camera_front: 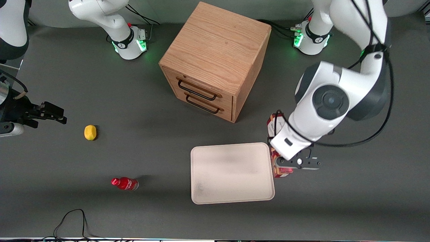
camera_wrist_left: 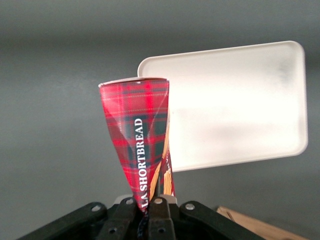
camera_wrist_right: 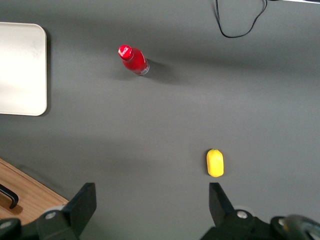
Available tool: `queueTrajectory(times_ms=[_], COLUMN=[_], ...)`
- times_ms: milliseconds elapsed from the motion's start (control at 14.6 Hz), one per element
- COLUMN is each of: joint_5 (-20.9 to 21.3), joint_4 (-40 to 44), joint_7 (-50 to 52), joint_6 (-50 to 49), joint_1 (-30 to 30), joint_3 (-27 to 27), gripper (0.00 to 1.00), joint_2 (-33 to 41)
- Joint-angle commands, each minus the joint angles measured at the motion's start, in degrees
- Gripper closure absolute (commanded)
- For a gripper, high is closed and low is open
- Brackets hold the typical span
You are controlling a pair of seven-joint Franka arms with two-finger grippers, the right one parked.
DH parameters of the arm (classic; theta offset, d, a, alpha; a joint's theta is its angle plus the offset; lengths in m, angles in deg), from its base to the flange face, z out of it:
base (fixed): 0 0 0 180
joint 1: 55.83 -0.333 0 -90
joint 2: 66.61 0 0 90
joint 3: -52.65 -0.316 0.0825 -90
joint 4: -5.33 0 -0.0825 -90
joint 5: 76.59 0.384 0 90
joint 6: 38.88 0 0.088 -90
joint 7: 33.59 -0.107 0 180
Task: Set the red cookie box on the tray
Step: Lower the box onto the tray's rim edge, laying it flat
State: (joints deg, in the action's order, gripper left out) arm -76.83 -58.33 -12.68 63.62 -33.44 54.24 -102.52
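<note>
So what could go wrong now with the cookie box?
The gripper, beside the tray at the working arm's end, pinches the box so hard that its end is crushed flat; the cookies inside might break. It holds only that thin end, so the box could swing or slip out. The box hangs past the tray's rim, not over the middle, so letting go here might drop it on the edge.

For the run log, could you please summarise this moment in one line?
end effector: shut on red cookie box, crushing it | box: beside tray, not on it | tray: bare
</note>
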Motion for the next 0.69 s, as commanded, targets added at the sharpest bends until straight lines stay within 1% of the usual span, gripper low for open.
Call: queueTrajectory(times_ms=[0,343,617], joint_5=[-0.02,0.15,1.29], joint_4=[2.05,-2.43,-2.61], joint_7=[0.45,0.71,0.89], joint_6=[3.83,15.52,17.21], joint_1=[-0.24,-0.86,-0.42], joint_3=[-0.19,-0.19,-0.19], gripper=[1.00,1.00,1.00], joint_2=[-4.51,-8.82,-11.90])
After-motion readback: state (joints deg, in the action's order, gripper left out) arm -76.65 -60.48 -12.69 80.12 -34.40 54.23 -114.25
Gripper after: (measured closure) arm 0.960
